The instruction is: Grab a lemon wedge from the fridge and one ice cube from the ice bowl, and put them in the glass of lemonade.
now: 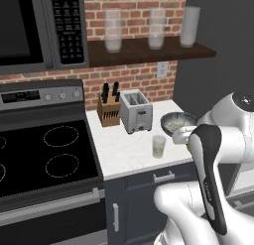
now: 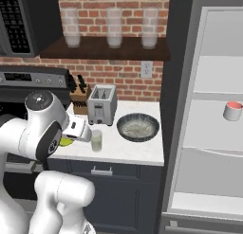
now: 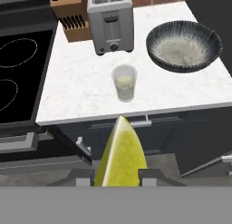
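Note:
A yellow-green lemon wedge (image 3: 120, 156) stands pinched between my gripper's (image 3: 116, 177) two fingertips, so the gripper is shut on it. It hangs in front of the counter's front edge, over the dark cabinet, short of the glass of lemonade (image 3: 124, 82). That small clear tumbler (image 1: 158, 146) stands near the counter's front, with the ice bowl (image 3: 183, 46) behind it to the right. From the right base, the wedge (image 2: 65, 142) peeks out under my hand, left of the glass (image 2: 97, 140) and the bowl (image 2: 138, 126). The fridge (image 2: 176, 76) stands open at the right.
A toaster (image 3: 111, 21) and a knife block (image 3: 68, 10) stand at the back of the white counter (image 3: 77, 82). The black stove (image 1: 44, 154) adjoins it on the left. A red-topped white cup (image 2: 232, 111) sits on a fridge shelf. Tall frosted glasses (image 1: 113, 30) line a wall shelf.

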Robot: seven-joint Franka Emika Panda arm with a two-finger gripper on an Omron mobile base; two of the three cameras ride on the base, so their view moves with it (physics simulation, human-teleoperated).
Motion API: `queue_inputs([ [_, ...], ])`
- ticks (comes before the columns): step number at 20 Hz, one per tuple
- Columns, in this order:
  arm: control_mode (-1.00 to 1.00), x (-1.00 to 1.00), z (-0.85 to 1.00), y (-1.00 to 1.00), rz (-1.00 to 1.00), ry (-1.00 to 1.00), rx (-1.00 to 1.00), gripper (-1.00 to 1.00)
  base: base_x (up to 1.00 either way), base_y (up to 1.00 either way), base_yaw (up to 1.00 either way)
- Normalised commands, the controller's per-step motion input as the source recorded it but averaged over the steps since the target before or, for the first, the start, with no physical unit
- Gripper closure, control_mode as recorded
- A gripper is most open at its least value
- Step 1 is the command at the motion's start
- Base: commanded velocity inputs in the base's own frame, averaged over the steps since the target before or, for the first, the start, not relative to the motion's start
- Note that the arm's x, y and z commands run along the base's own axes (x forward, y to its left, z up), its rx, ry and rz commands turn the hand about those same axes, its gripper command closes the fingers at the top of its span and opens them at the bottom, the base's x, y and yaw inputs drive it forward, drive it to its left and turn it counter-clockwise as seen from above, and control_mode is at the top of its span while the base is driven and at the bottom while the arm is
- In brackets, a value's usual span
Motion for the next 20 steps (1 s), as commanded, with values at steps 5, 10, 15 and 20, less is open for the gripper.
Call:
queue_inputs([
  [5,-1.0,0.04,0.0,0.02,0.0,0.01,-0.01,1.0,0.0,0.0,0.0],
  [10,-1.0,0.23,-0.09,0.03,0.03,0.07,-0.06,1.0,0.0,0.0,0.0],
  [15,-1.0,0.29,-0.15,0.03,0.23,0.12,-0.18,1.0,0.0,0.0,0.0],
  [20,-1.0,0.48,-0.1,0.01,0.37,0.12,-0.18,1.0,0.0,0.0,0.0],
])
